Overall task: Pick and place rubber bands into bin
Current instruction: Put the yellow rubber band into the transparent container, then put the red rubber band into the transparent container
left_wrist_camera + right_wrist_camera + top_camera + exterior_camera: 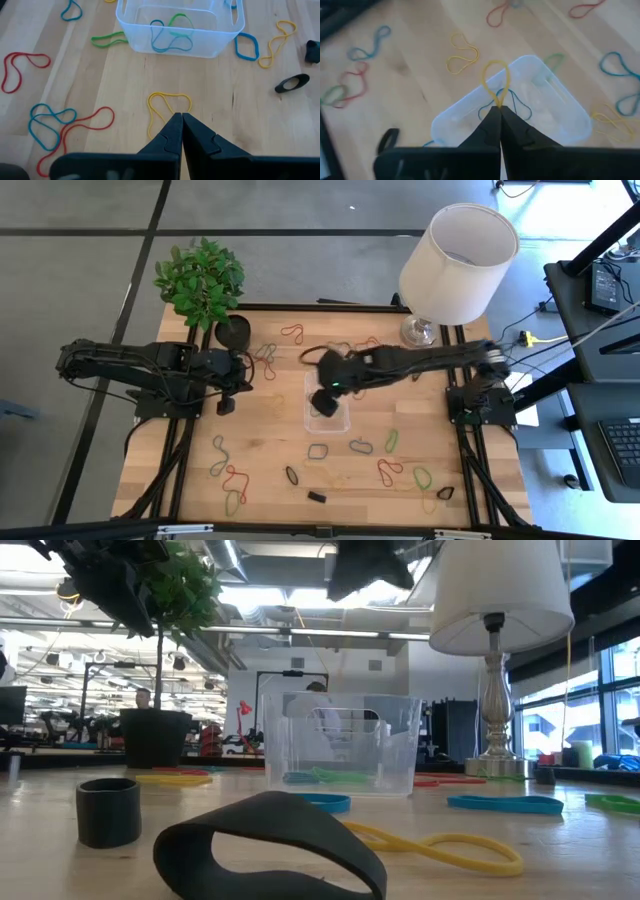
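Observation:
The clear bin [327, 418] stands mid-table, with a blue and a green rubber band [170, 35] lying in it. Many loose rubber bands [390, 442] lie flat on the wood around it. My right gripper [322, 402] hovers over the bin [560, 100], shut on a yellow rubber band [496, 80]. My left gripper [226, 405] is left of the bin; it is shut [181, 116] and raised above another yellow band [167, 102] that lies on the table. My right gripper pinches the yellow rubber band by one end [497, 102] between its two fingertips, coming from above and pointing down. The rest of the loop [495, 67] hangs out past the fingertips, lifted clear, over the bin's opening.
A potted plant [200, 280] in its black pot [232, 330] stands at the far left corner, and a white-shaded lamp [458, 260] at the far right. A wide black band [270, 840] and a small black ring [108, 810] lie near the near edge.

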